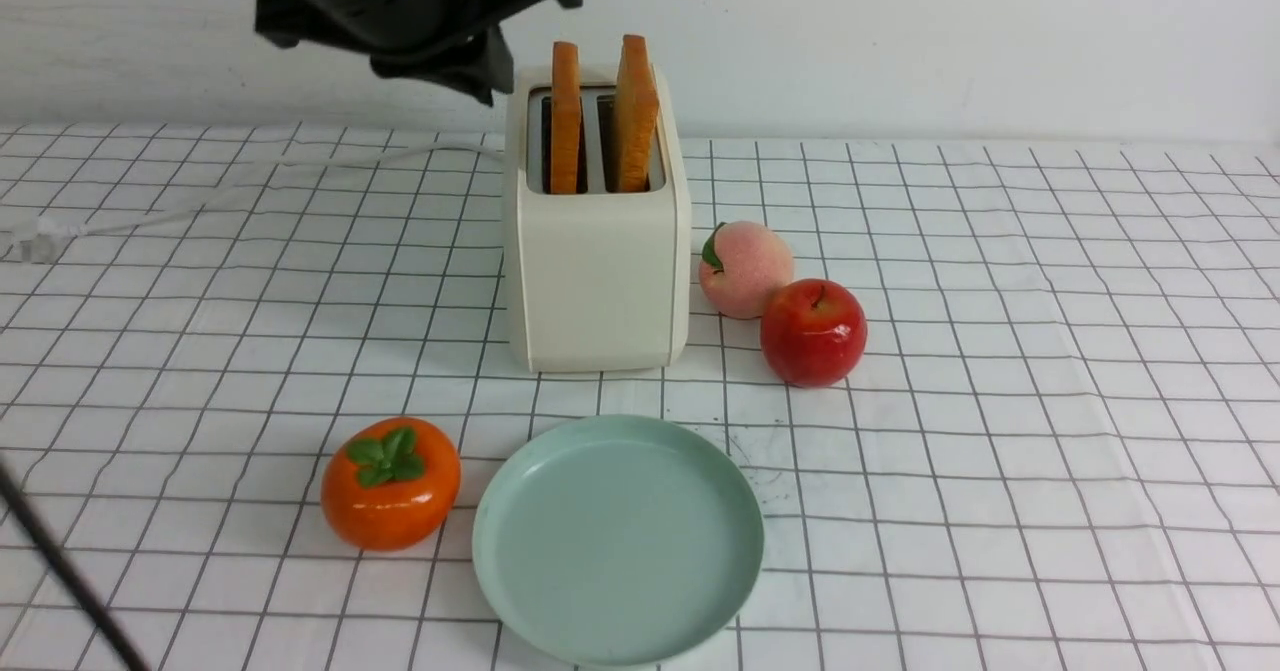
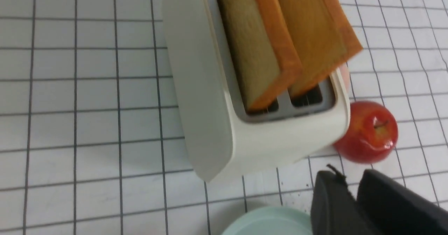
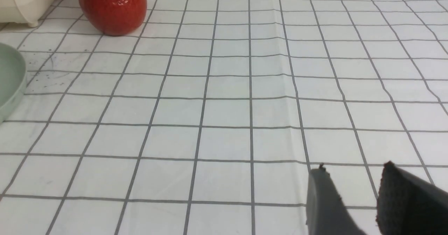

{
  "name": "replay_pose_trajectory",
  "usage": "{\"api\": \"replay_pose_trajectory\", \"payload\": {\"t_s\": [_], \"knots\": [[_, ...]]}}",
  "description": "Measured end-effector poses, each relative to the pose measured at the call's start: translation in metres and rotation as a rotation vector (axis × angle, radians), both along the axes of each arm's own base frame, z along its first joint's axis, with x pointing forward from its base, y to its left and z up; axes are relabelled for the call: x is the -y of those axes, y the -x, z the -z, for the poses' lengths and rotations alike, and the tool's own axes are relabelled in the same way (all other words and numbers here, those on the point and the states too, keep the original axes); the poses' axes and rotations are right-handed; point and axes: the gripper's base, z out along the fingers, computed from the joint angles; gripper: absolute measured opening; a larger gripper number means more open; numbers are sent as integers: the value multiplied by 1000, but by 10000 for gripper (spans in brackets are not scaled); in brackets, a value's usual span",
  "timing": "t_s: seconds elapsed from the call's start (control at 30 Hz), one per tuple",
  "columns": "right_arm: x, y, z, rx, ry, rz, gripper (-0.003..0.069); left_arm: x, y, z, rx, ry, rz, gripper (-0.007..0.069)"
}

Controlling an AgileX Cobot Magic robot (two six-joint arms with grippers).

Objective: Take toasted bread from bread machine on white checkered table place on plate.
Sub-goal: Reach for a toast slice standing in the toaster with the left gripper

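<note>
So, nearer arm: the left gripper (image 2: 350, 179) hangs high beside the top left corner of the bread machine (image 1: 595, 271); the right gripper (image 3: 353, 173) sits low over the white checkered table (image 1: 1050, 401), well apart from the machine and out past the apple (image 1: 812, 331)
Left tool state: fingers drawn close with a thin gap, nothing between them; whether they are fully closed I cannot tell
Right tool state: fingers parted with cloth showing between them; empty
Toast position: both pieces of toasted bread stand on edge in the slots, upper halves proud of the top; the left slice (image 1: 565, 116) is upright, the right slice (image 1: 635, 111) leans a little
Direction from tool: the left slice lies just to the right of the left gripper, at about its height; the right slice is one slot further
Long axis: each slice runs front to back, away from the robot; the broad faces look left and right, the thin crust edge points up
Grip judgement: the fingers likely need to open and straddle the thin width, closing left to right across the faces
Destination: the plate (image 1: 480, 541) lies bare in front of the machine, near it; the persimmon (image 1: 390, 481) sits just beside its left rim
Progress: no slice lifted yet
</note>
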Motion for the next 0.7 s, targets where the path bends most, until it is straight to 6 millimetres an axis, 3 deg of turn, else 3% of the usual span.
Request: {"api": "replay_pose_trajectory", "payload": {"t_s": [0.2,0.3,0.7], "knots": [[0,0,0,0,0,0,241,18,-45,17,1,-17,-5,381],[0,0,0,0,0,0,241,22,-63,33,14,-48,-14,433],[0,0,0,0,0,0,241,31,-96,71,78,-91,-30,425]]}}
